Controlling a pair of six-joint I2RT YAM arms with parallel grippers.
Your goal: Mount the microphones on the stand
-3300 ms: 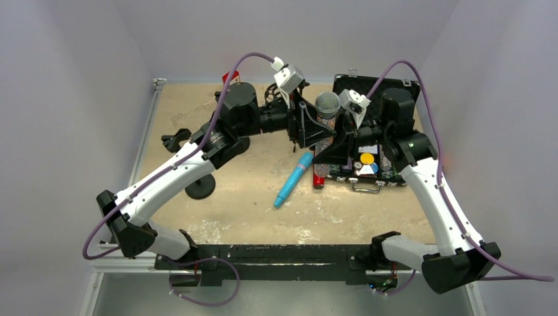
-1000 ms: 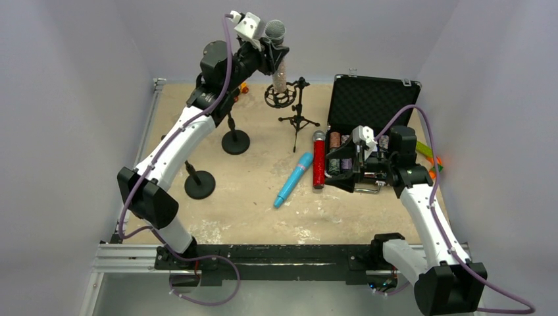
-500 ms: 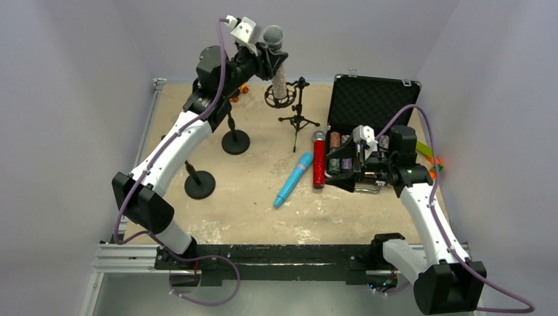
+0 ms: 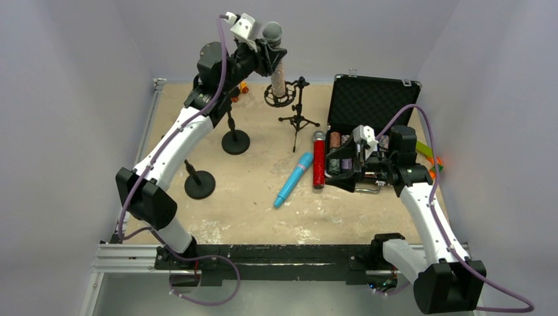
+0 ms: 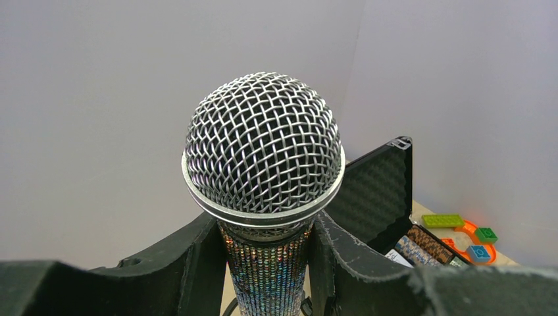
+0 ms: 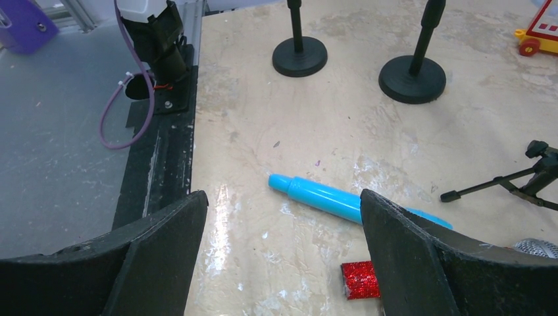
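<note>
My left gripper [image 4: 276,58] is raised high at the back and shut on the silver-glitter microphone [image 4: 272,31], which stands upright, mesh head up. In the left wrist view its glitter body [image 5: 266,276] sits between my fingers [image 5: 191,270]. The microphone's lower end hangs just above the ring mount [image 4: 281,99] of the tripod stand [image 4: 299,122]; I cannot tell if they touch. The light blue microphone [image 4: 294,179] and the red-glitter microphone [image 4: 319,161] lie on the table. My right gripper [image 4: 349,164] hovers open beside the red one, holding nothing; its wrist view shows the blue microphone [image 6: 329,197].
An open black case [image 4: 368,105] with small items lies at the right under my right arm. Two round-base stands [image 4: 235,141] [image 4: 199,184] stand at the left. Small toys lie at the back [image 4: 242,87] and the far right [image 4: 431,155].
Since the earliest frame my left gripper has carried the silver microphone from beside the case up over the tripod stand, and the right arm has drawn back. Over the last second only my left arm moves, slowly.
</note>
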